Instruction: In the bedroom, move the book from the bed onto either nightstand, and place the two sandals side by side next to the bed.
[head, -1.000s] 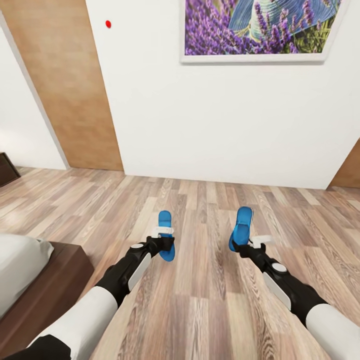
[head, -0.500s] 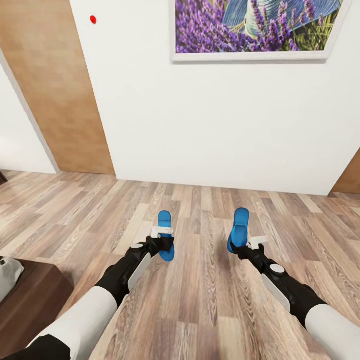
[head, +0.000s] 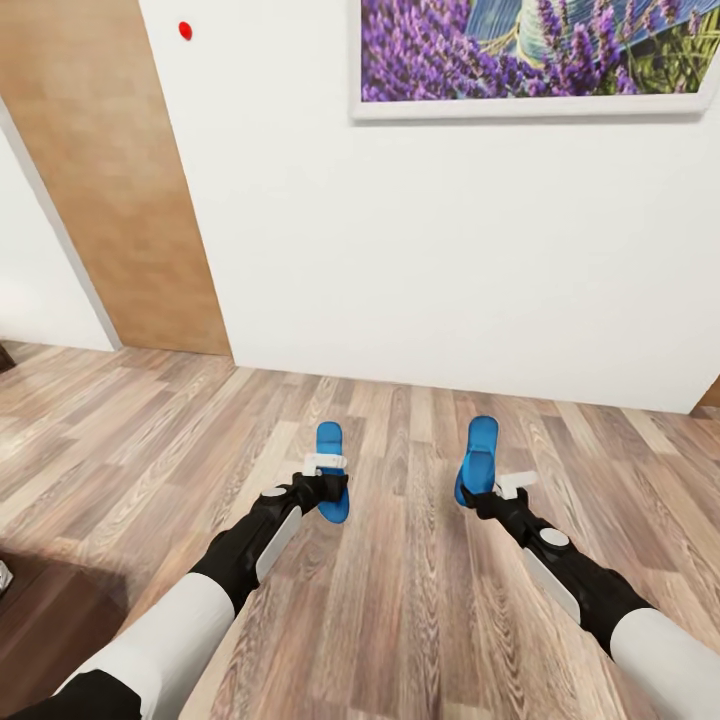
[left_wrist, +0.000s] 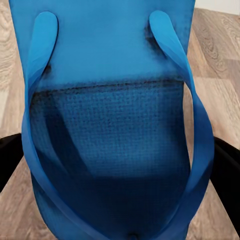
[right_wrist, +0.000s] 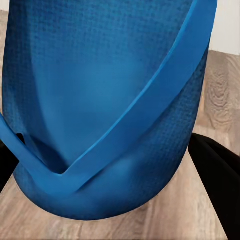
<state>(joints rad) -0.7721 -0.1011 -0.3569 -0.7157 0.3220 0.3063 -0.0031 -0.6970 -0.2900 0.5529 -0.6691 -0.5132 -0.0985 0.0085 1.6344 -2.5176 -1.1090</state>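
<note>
The left gripper (head: 330, 487) is seen clamped on a blue sandal (head: 331, 470), which is held off the floor with its toe end pointed back toward the robot. In the left wrist view the left sandal (left_wrist: 112, 125) is seen strap-side up between the two black fingers (left_wrist: 226, 175), its straps running down both edges to the toe post.

The right gripper (head: 483, 497) is seen pinching the second blue sandal (head: 478, 460), which is tilted slightly so that its side edge is turned up. In the right wrist view the right sandal (right_wrist: 107, 107) lies between the dark fingers (right_wrist: 217, 175), one strap crossing the footbed diagonally.

The two sandals are held level with each other, well apart, one ahead of each arm.

Below both grippers a wood-plank floor (head: 400, 620) is recorded. Ahead of them a white wall (head: 450, 240) stands, with a lavender picture (head: 540, 50) hung above the right gripper. To the left of the left gripper a brown wooden door panel (head: 110, 180) and a small red dot (head: 185, 30) on the wall are noted. A dark brown corner of the bed (head: 30, 620) is seen beside the left arm. The book cannot be located.
</note>
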